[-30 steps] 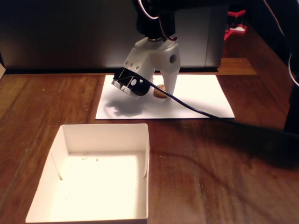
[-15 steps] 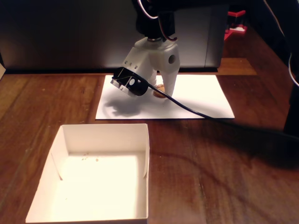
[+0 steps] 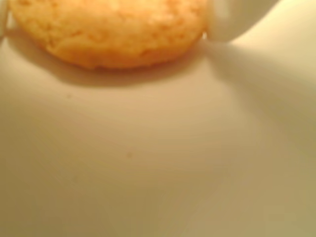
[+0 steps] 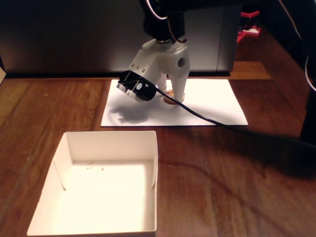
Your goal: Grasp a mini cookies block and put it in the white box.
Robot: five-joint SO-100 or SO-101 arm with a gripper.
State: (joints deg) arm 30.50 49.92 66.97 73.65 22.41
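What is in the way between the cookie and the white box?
Nothing visible. The cookie sits on the paper sheet at the hand. Between it and the white box lie only flat paper and bare wooden table. The black cable runs off to the right, not across.

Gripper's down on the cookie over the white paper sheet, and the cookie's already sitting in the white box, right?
Not quite. The cookie is not in the white box; the fixed view shows it on the paper sheet, between the fingertips of the gripper. The box holds only a few crumbs. The rest is right.
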